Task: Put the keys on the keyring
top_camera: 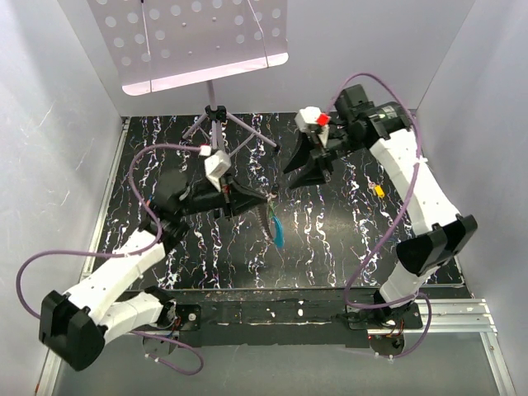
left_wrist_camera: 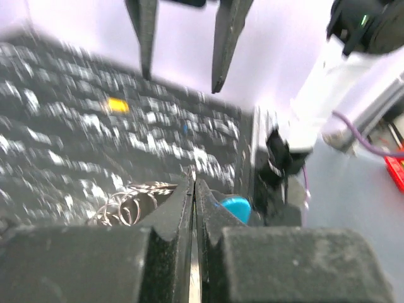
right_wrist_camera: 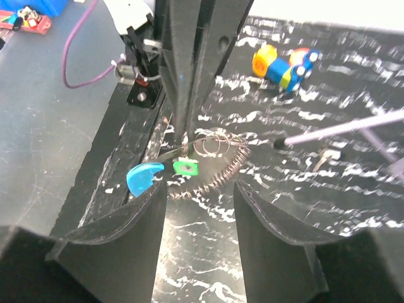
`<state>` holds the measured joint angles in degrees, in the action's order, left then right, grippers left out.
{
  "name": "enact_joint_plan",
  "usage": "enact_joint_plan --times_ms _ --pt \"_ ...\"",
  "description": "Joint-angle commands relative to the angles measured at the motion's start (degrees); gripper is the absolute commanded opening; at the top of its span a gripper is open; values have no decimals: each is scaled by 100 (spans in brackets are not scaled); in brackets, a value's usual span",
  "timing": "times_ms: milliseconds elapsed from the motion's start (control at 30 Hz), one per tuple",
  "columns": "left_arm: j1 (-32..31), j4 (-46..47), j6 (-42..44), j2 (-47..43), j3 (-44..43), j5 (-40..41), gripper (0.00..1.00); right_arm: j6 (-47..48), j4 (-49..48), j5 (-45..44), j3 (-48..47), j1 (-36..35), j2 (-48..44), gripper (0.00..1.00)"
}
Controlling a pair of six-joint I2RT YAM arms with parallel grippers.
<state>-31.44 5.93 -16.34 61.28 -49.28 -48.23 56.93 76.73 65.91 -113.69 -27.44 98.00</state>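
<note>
Surface, top view: a black, white-veined marbled tabletop (top_camera: 330, 239) inside pale walls, with a purple tripod stand (top_camera: 216, 115) at the far edge.
Left arm, top view: the left gripper (top_camera: 262, 196) reaches to the table's centre, pinched closed. A thin silvery wire keyring (top_camera: 268, 216) hangs from its tip, with its light-blue tag (top_camera: 279, 233) lowest.
Right arm, top view: the right gripper (top_camera: 307, 165) sits just beyond and to the right, with nothing in it.
Left wrist view: the fingers are pressed together with no gap. The wire loops (left_wrist_camera: 129, 205) lie left of them and the tag (left_wrist_camera: 235, 207) right. The other arm's fingers hang opposite, spread apart.
Right wrist view: its jaws stand wide and hold nothing. The tiny key with a bright green plastic head (right_wrist_camera: 185, 167) lies straight ahead, just past the fingertips and slightly left of centre, against the loop (right_wrist_camera: 218, 151) under the left fingertips.
Key's axis: too small to tell.
Judgement: the right arm is the free one, so a short straight advance onto the green head looks like the next move.
</note>
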Motion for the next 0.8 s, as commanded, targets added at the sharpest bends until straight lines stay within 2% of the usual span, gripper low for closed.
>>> enact_joint_plan --times_ms 0,67,167,233,300,467,767 --pt "33 4936 -1361 -503 1216 1374 0 1013 1441 1309 13 160 -509 54" --pt "33 5907 -1739 -337 1438 1928 0 1005 1433 1520 -13 169 -510 53" --pt "33 7128 -2537 154 1412 2352 0 987 1433 1592 -223 178 -466 53" --pt "33 7832 -3065 533 1290 2484 0 507 1127 1565 -425 169 -448 52" --pt "33 8238 -3523 876 1114 2485 0 -432 417 1469 -461 169 -500 52" --pt "6 8240 -3684 1079 849 2265 0 -2183 -1043 1144 -523 169 -501 50" --pt "6 8222 -3701 1053 823 2098 0 -3539 -2214 783 -206 169 -431 45"
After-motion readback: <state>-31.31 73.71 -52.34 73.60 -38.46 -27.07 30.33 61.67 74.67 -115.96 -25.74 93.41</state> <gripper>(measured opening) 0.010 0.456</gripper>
